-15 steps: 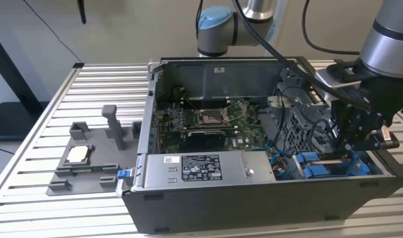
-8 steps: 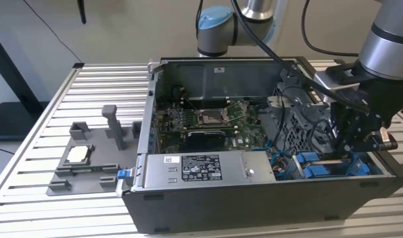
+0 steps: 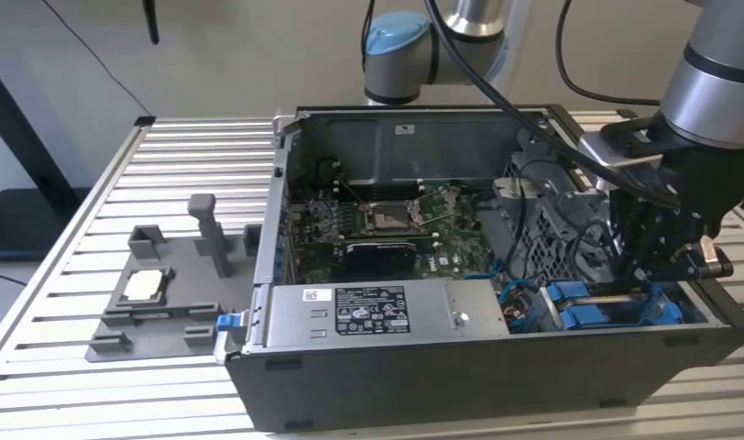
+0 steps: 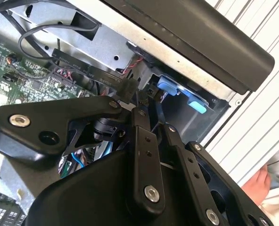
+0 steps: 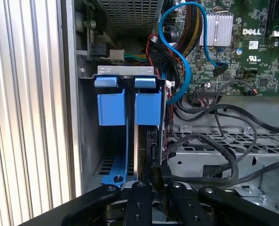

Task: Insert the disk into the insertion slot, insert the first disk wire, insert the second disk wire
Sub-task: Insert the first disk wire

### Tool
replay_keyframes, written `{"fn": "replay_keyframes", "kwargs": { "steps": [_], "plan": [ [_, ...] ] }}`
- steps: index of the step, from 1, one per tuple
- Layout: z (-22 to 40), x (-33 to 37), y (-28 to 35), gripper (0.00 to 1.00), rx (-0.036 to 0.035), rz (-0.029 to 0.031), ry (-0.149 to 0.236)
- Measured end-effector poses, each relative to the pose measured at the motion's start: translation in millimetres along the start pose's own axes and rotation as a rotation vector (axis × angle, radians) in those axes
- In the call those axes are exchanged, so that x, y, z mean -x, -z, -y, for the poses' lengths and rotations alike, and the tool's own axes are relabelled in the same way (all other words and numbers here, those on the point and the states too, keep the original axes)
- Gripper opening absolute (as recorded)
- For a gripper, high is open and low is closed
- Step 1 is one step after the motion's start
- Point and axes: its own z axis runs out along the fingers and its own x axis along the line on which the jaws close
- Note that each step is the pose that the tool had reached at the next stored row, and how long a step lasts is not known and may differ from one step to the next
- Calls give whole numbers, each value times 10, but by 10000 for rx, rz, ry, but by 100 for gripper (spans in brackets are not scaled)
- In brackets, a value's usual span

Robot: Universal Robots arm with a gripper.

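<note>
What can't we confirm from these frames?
Disk seating depth: in the exterior view the case wall covers the bottom of the bay; the first wrist view shows it edge-on behind its blue carrier.
Which cables are the disk wires: first wrist view, bundled, ends out of sight.
Person's hand: second wrist view, cut off by the frame edge.

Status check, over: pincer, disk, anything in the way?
Pincer low at the drive cage. Blue-framed disk sits in insertion slot. Blue cable and black wires crowd beside it; a hand outside the case.
</note>
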Motion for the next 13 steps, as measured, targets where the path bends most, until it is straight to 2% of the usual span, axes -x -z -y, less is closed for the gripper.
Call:
{"fn": "replay_keyframes", "kwargs": {
  "steps": [5, 6, 8, 13],
  "plan": [
    [-1, 0, -9, 20, 0, 14, -2],
    [-1, 0, -8, 26, 0, 10, -1],
    [1, 0, 7, 26, 6, 0, -1],
    [21, 1, 171, 26, 72, 0, -1]
  ]
}}
